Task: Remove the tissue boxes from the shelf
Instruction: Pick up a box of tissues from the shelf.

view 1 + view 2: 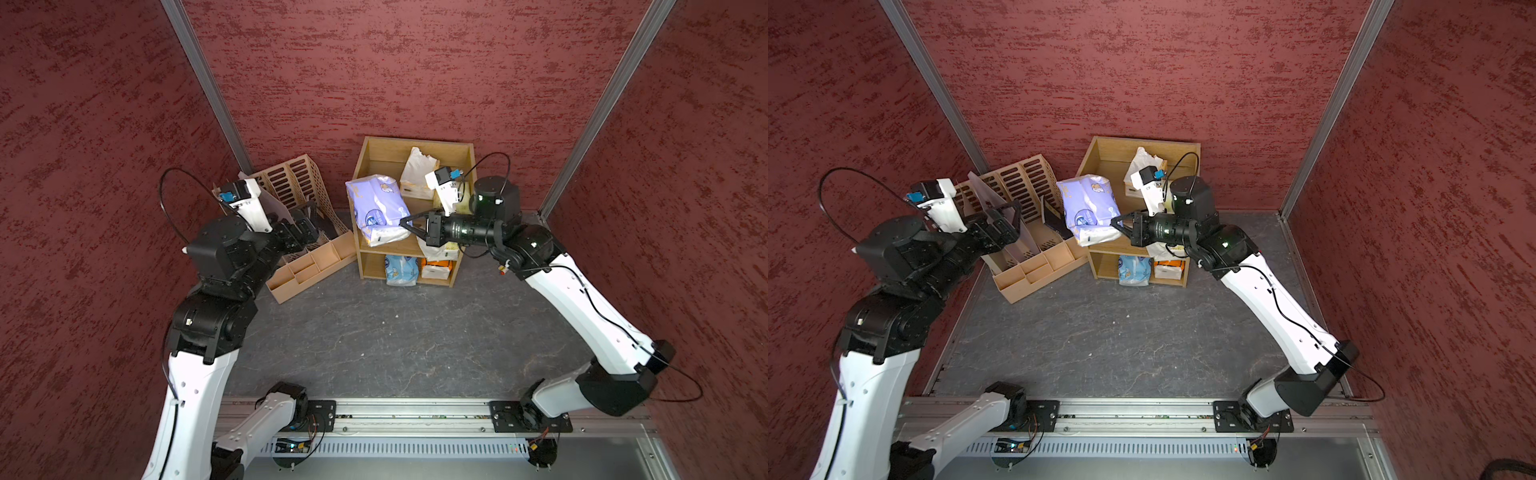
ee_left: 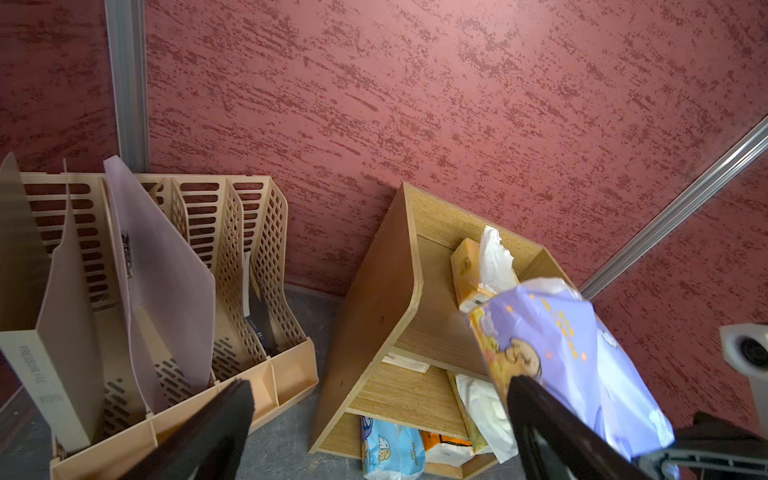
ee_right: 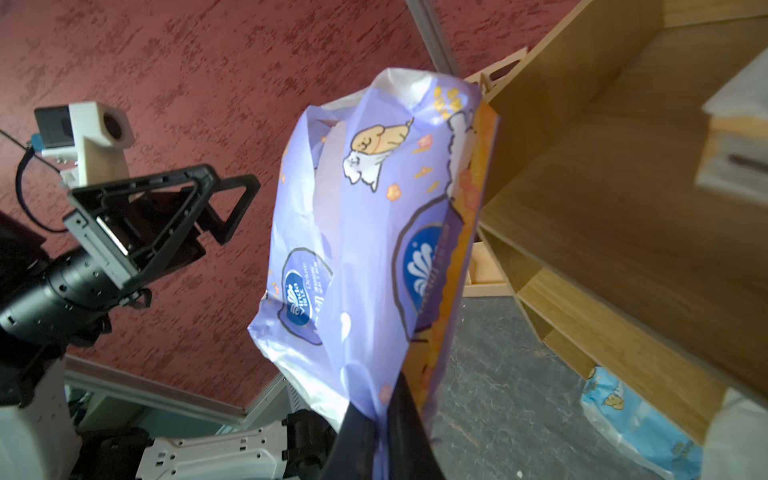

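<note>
right end effector (image 3: 380, 411) pinches purple tissue pack (image 3: 365, 249) just beside shelf (image 1: 382, 162).

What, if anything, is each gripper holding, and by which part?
The right gripper pinches the purple tissue pack by its wrapper's end; the left gripper holds nothing.

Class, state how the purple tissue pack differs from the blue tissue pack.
The purple tissue pack is pinched in the right gripper, jaws shut; the blue tissue pack is untouched. The purple one is held in the air; the blue one lies in the shelf's bottom tier. Both are soft, cartoon-printed packs.
</note>
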Motion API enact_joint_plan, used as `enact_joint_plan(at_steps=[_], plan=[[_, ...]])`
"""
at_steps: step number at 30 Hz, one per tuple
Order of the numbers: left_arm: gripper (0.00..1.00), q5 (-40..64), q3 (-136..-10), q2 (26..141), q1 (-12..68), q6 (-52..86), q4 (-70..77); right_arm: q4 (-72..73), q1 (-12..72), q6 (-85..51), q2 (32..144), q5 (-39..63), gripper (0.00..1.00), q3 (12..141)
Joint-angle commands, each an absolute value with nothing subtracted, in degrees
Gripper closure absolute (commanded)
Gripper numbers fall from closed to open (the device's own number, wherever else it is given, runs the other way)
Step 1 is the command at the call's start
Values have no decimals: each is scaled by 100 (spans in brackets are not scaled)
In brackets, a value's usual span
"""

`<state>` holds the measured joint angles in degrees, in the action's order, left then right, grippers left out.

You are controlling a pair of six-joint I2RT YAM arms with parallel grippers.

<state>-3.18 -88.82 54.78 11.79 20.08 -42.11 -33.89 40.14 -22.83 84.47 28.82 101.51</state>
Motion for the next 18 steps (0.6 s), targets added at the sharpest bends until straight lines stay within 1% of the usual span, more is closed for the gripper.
enact_joint_plan(at_steps=[1, 3, 8, 12, 18], plan=[[0, -291, -8878, 5616, 1110, 2017, -4473, -4062, 4558, -1591, 8437, 2841, 100, 9839], [0, -267, -8862, 5601, 1082, 2129, -4473, -4159, 4849, -1464, 8419, 2614, 100, 9527], [0, -282, -8784, 5494, 1072, 2456, -4575, -3635, 5251, -1458, 8383, 2177, 100, 8225], [0, -239, -8638, 5361, 1072, 2749, -4694, -3489, 5475, -1293, 8789, 2042, 100, 7892], [0, -315, -8378, 5181, 1099, 3249, -4814, -3031, 5568, -1159, 9851, 2017, 100, 7820]])
